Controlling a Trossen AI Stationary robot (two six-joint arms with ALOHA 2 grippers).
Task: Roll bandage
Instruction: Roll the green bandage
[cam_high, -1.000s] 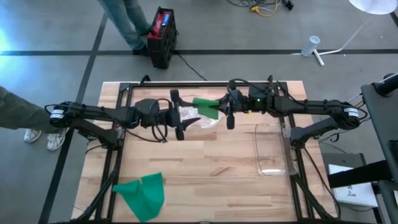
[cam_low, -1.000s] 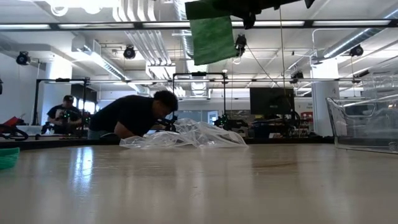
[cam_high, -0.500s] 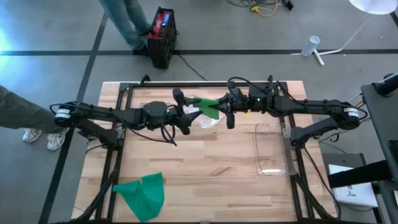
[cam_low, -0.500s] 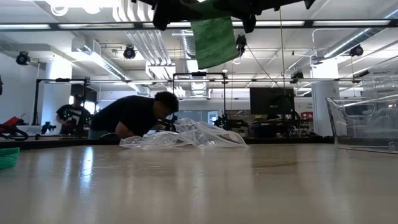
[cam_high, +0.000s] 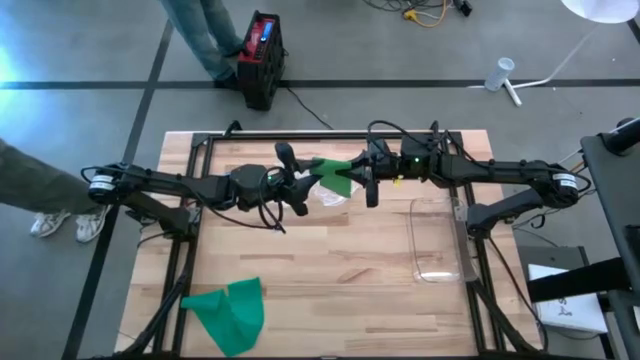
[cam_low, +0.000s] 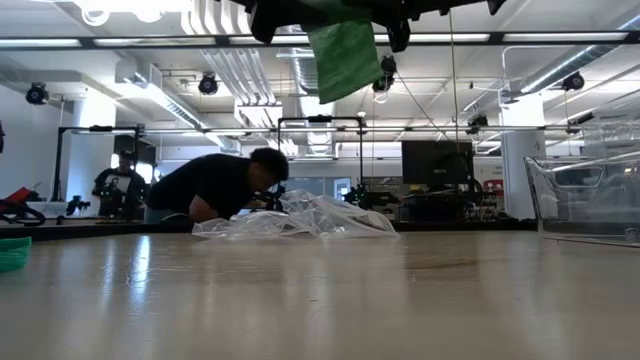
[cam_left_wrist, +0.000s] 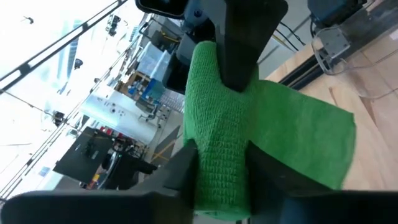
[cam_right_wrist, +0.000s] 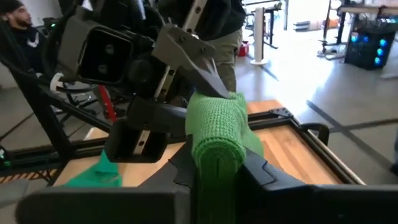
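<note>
Change since a second ago: my left gripper (cam_high: 297, 188) has come in from the left and its fingers have narrowed onto the green bandage (cam_high: 334, 171); the right gripper (cam_high: 366, 177) has hardly moved.
High view: both arms meet over the far middle of the table (cam_high: 330, 260), the bandage bridging the two grippers above the clear plastic wrapper (cam_high: 322, 196). A second green bandage (cam_high: 232, 314) lies loose at the near left. The clear bin (cam_high: 438, 240) sits at the right.
Low view: the bandage's free tail (cam_low: 344, 58) hangs well above the table, touching nothing.
Left wrist view: my left fingers pinch one end of the bunched bandage (cam_left_wrist: 219, 162), with the right gripper's finger (cam_left_wrist: 249, 37) clamped on it farther up.
Right wrist view: my right fingers are closed narrow on the bandage (cam_right_wrist: 217, 146); the left gripper (cam_right_wrist: 186, 53) grips it just beyond.
Step in hand, my read: two-handed hold just set, rolling already under way.
Next move calls for: turning one wrist while the other keeps tension, so the tail winds in.
</note>
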